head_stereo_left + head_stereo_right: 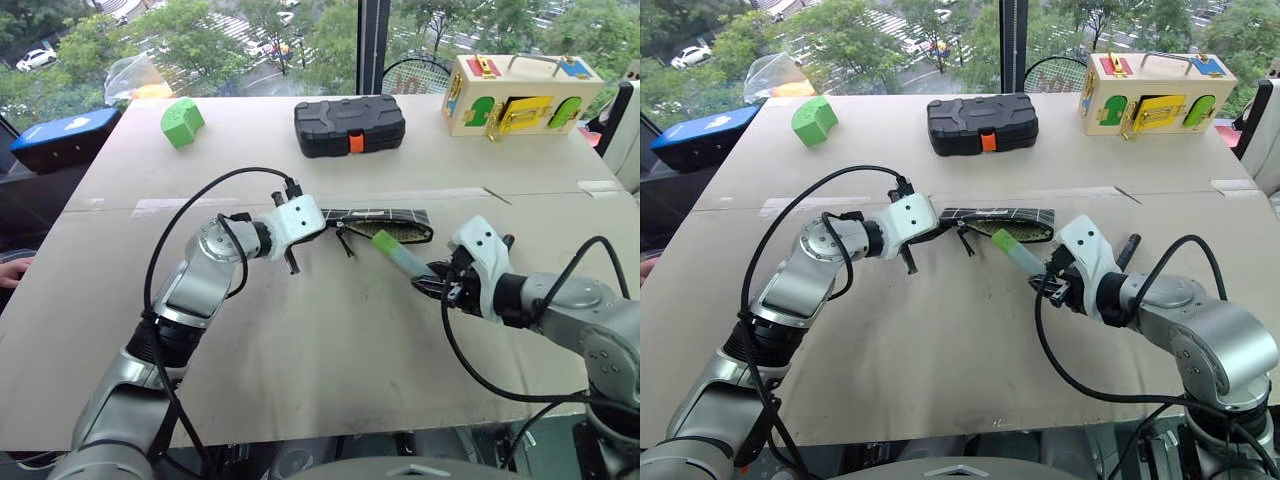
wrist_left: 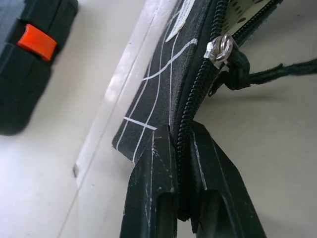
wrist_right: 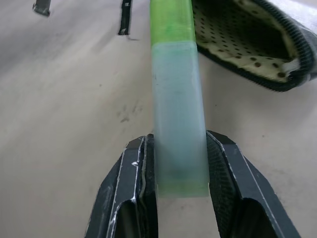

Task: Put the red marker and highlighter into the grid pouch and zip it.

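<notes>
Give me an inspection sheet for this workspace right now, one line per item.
Surface: pale table, taped seam across.
Job's things: grid pouch open; highlighter lifted, cap toward pouch; red marker: nothing seen.
Clutter: black case, green block, wooden latch box, blue case.
Grippers: left tool shut on the pouch edge; right tool shut on the highlighter.
Cables: black cable looping over each arm.
Surroundings: window, trees outside.

No text, label, brand, number or sign can be read on anything here; the white marks on the black fabric grid pouch [image 2: 163, 74] are too partial to make out
</notes>
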You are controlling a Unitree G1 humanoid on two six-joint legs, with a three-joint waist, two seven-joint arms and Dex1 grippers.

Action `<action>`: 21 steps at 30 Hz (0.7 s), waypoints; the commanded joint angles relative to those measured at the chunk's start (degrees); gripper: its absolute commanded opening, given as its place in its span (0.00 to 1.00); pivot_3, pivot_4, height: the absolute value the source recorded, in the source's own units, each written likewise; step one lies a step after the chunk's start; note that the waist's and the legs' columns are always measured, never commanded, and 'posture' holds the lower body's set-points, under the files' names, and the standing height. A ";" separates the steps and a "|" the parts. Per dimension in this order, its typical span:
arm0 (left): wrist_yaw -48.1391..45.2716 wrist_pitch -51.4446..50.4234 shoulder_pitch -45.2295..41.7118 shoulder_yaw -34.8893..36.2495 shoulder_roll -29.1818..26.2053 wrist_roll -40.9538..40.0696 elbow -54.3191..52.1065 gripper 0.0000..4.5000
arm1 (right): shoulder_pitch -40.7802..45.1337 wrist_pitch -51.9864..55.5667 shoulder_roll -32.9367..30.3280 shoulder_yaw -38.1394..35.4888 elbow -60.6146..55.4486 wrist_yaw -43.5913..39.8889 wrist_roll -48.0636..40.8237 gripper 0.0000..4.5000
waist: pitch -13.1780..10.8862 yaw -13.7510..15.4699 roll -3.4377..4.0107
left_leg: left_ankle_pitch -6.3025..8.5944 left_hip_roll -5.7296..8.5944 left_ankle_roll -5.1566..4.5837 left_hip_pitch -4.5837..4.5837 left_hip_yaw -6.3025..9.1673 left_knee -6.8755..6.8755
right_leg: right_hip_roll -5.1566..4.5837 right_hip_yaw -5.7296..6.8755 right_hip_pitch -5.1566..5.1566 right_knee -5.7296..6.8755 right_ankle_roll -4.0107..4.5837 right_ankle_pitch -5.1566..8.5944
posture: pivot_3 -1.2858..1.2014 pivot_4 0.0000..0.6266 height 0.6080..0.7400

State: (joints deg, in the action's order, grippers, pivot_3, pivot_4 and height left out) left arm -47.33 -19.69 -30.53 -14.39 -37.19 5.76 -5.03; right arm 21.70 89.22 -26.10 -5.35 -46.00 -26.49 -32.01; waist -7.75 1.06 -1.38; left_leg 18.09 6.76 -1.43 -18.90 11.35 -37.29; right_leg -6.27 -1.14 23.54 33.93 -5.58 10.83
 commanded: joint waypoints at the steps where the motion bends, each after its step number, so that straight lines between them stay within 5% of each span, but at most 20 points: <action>1: 0.79 2.88 0.53 -0.29 0.30 1.07 -2.99 0.00 | 1.60 2.71 0.33 -2.11 0.61 1.56 0.07 0.17 | 0.00 -0.06 0.00 | 0.00 0.00 0.00 0.00 0.00 0.00 | 0.00 0.00 0.00 0.00 0.00 0.00 | 0.52 0.24 1.00; 7: 0.50 7.77 2.30 -1.72 -0.41 3.36 -4.45 0.00 | 3.97 3.28 0.95 -2.52 5.88 4.67 0.97 0.17 | 0.00 -0.21 0.01 | 0.00 0.00 0.00 0.01 -0.03 0.00 | 0.00 -0.01 0.01 0.04 0.01 -0.01 | 0.52 0.24 1.00; 15: -0.54 8.30 3.69 -3.35 1.60 3.92 -6.30 0.00 | 11.80 1.98 9.79 0.60 16.81 12.65 4.76 0.17 | 0.00 -0.31 0.04 | 0.00 0.00 0.00 0.01 -0.03 0.01 | 0.01 -0.02 0.03 0.06 0.03 -0.02 | 0.52 0.24 1.00; 21: -1.59 0.73 4.35 -1.04 2.58 0.97 -7.44 0.00 | 13.24 1.40 10.01 -0.39 15.80 13.07 5.54 0.79 | 0.01 -0.25 0.09 | 0.00 0.01 0.00 0.00 -0.01 0.02 | 0.00 -0.01 0.03 0.03 0.03 -0.02 | 0.52 0.24 1.00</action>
State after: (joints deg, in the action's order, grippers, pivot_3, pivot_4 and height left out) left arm -48.74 -15.85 -25.86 -18.19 -34.91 8.57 -10.01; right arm 34.23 91.38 -13.86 -4.50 -26.36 -13.09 -26.48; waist -7.74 0.82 -1.29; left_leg 18.09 6.77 -1.43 -18.90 11.34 -37.28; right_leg -6.26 -1.15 23.57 33.96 -5.55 10.81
